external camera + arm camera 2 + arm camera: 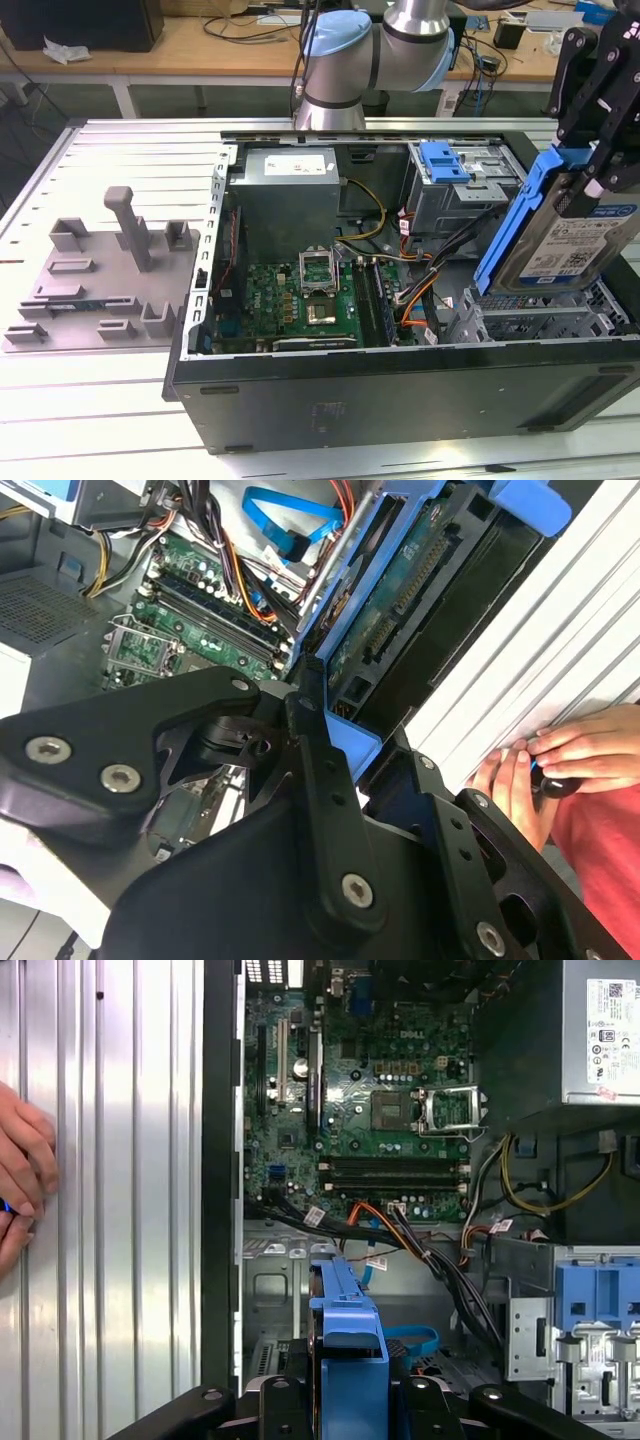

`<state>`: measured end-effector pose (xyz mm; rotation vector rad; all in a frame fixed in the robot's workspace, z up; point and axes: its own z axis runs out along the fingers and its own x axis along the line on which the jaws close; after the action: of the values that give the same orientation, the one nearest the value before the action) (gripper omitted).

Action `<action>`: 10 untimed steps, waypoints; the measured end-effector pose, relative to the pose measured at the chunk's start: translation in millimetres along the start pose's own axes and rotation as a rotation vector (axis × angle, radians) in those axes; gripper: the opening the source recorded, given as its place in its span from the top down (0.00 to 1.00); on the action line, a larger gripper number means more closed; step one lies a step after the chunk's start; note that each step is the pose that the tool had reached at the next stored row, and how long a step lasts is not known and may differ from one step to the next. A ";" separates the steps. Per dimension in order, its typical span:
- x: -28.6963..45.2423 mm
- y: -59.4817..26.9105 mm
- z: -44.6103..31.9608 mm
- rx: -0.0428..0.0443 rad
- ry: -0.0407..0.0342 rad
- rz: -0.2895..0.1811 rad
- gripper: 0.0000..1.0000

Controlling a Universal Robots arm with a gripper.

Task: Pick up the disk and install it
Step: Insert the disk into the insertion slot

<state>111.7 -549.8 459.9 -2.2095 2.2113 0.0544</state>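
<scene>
In the exterior view my gripper is shut on the disk. The disk is a silver drive with a white-and-blue label, clipped in a blue carrier frame. It hangs tilted on edge over the metal drive cage, at the exterior view's right end of the open computer case. In the first wrist view the blue carrier sits between my black fingers, above the case floor. The second wrist view shows the disk's green circuit side beyond my gripper linkage.
Inside the case lie the motherboard, a grey power supply, cable bundles and a second blue carrier in the rear bay. A grey fixture stands on the slatted table. A person's hand rests beside the case.
</scene>
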 end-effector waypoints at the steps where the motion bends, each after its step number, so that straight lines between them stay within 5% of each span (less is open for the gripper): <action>1: 0.4 -0.1 0.4 0.0000 0.0000 0.000 0.64; 10: 3.1 -0.3 2.9 0.0000 0.0001 0.000 0.64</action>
<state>112.0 -552.8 456.9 -2.2097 2.2113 0.0543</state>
